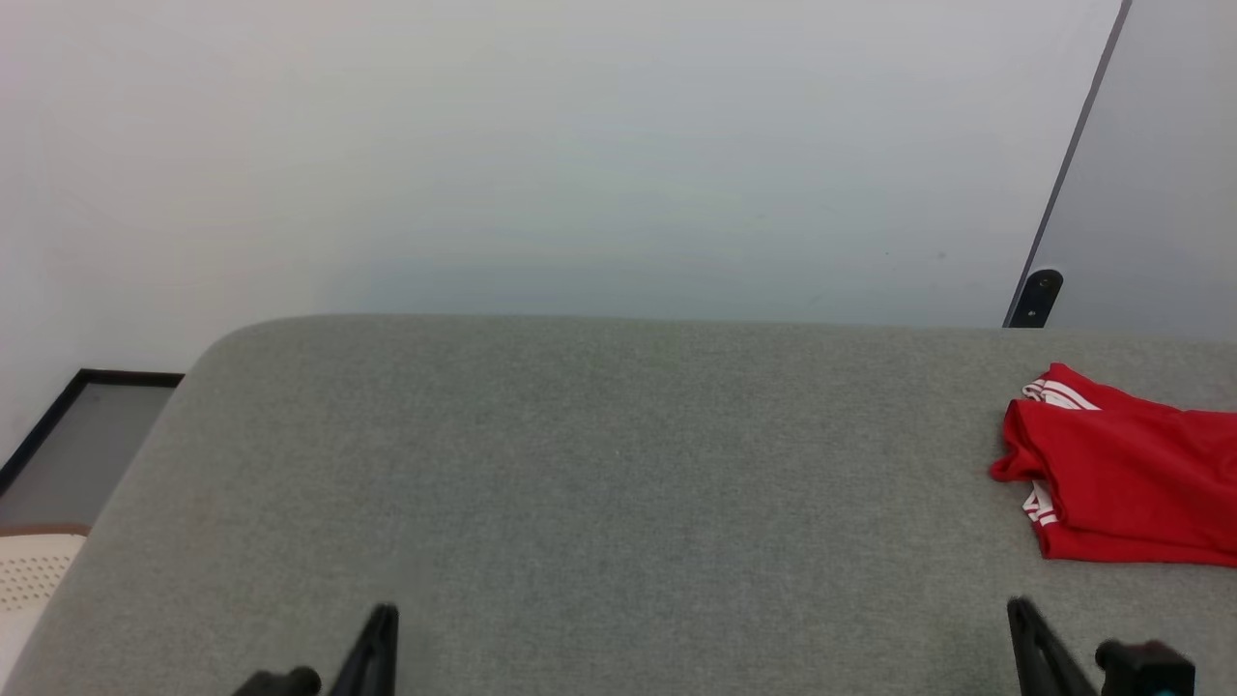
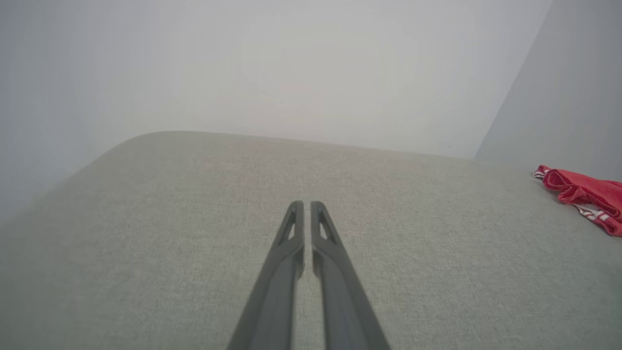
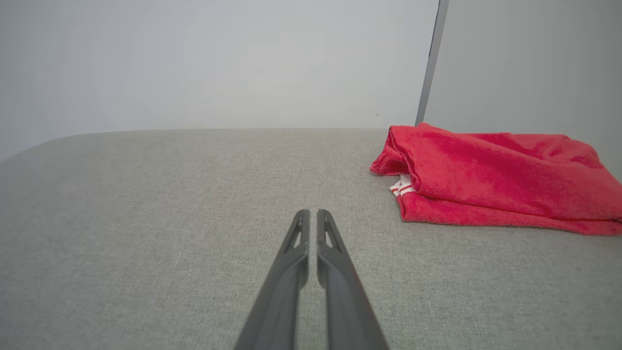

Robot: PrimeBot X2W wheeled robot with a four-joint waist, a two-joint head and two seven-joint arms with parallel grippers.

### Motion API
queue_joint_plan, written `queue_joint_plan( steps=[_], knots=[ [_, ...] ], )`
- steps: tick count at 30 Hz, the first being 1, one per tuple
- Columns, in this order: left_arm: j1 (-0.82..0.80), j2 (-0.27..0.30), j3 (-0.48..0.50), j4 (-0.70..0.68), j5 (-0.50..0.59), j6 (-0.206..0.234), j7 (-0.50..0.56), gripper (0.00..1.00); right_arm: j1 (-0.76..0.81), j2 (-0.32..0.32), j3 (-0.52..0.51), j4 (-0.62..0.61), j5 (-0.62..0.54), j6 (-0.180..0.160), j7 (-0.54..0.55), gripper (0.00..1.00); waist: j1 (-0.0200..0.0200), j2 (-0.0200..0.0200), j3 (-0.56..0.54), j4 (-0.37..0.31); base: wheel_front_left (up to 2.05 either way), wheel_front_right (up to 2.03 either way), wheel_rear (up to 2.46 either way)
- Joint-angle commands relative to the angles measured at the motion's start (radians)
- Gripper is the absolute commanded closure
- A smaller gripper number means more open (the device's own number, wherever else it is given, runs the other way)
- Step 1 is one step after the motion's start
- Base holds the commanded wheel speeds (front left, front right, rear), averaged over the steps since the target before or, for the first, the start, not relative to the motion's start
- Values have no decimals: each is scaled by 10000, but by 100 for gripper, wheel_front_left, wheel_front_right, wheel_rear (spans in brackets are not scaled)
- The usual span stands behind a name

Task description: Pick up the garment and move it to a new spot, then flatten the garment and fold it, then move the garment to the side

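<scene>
A plain pale wall [image 1: 580,145] meets a greyer panel [image 1: 1160,145] behind the padded grey fabric surface [image 1: 599,464], whose far left corner is rounded. The garment [image 1: 1121,474], red with striped white trim showing, lies folded at the surface's right edge. Over the front edge, the left gripper [image 2: 307,204] and right gripper [image 3: 309,212] each have their fingers drawn almost together on nothing.

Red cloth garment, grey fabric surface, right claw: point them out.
Red cloth garment [image 3: 500,180], right wrist view, top layer.
Grey fabric surface [image 1: 599,464], head view, bare middle.
Right claw [image 3: 313,213], right wrist view, between its fingertips.
</scene>
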Motion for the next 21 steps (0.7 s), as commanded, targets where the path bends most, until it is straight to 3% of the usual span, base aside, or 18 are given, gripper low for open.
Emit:
queue_joint_plan(
  steps=[1,21],
  knots=[
    [-2,-13,19,40,-97,0,37,100,-9,12,-34,39,99,0,47,100,0,0,5,-1,0,0,0],
    [-509,-187,369,-42,-3567,1,999,100,-287,164,-283,-463,3808,-2,988,100,0,0,230,-28,0,0,0]
  ],
)
